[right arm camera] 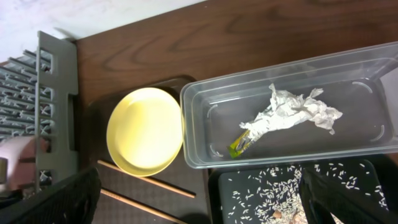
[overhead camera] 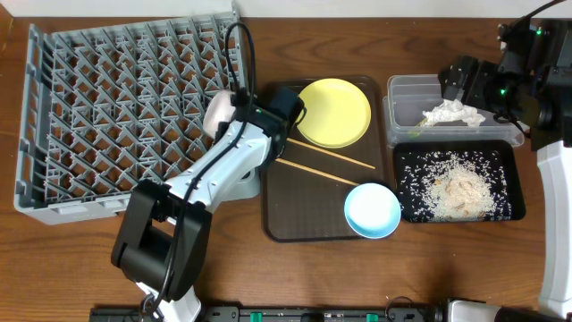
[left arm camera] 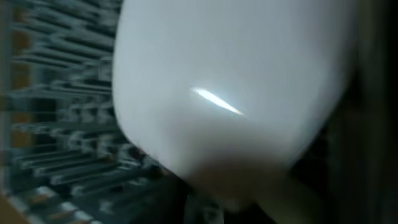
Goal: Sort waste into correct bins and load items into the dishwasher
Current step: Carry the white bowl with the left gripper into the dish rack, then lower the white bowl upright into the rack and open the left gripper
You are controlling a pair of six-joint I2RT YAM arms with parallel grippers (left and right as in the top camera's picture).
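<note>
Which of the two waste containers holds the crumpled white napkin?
The clear rectangular plastic tub, with the crumpled white paper napkin inside; the shallow glossy black tray beside it holds loose whitish rice scraps instead.

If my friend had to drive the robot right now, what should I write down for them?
Left pincer: shut on the white bowl, at the right edge of the dish rack.
Right pincer: open, holding nothing, above the clear tub.
Done: the napkin and the green-yellow wrapper lie in the clear tub; the rice is in the black tray.
Left: set the white bowl into the rack, then load the yellow plate, chopsticks and light blue bowl, all on the brown tray.
</note>
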